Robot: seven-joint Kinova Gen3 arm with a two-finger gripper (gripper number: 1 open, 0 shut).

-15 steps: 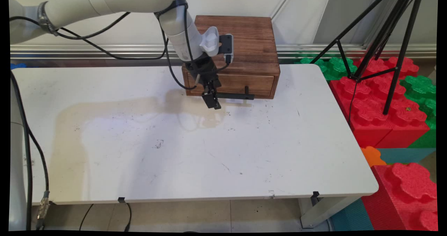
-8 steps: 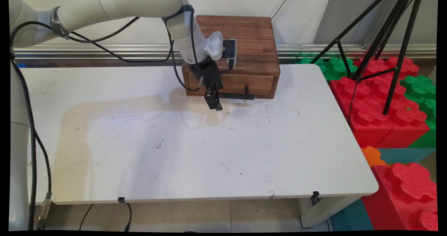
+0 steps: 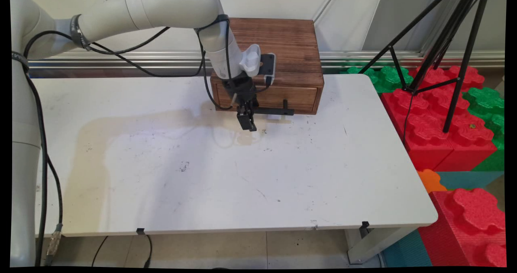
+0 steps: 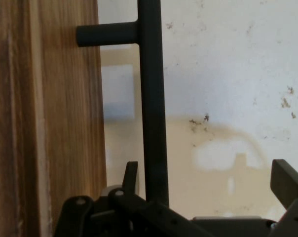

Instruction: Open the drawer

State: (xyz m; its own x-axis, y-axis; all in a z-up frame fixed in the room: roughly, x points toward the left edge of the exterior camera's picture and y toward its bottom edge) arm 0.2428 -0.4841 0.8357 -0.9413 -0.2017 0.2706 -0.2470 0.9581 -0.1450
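Handle (image 4: pixel 152 98) sits between the fingers of the hand (image 4: pixel 208 180), which is spread and not yet pinching it.
Bar's long axis runs straight away from the hand, alongside the drawer (image 4: pixel 45 118); one finger (image 4: pixel 130 175) lies in the gap between bar and drawer, the other well out over the table (image 4: pixel 238 74). Main view shows the hand (image 3: pixel 246 121) low at the bar's end but hides the fingers' spread; hand view shows it.

Light: bright, even, diffuse.
Shadows: soft, under the arm on the table (image 3: pixel 226 176); faint by the drawer handle (image 4: pixel 151 98).
Focus: main view sharp; hand view slightly soft near the linkage.
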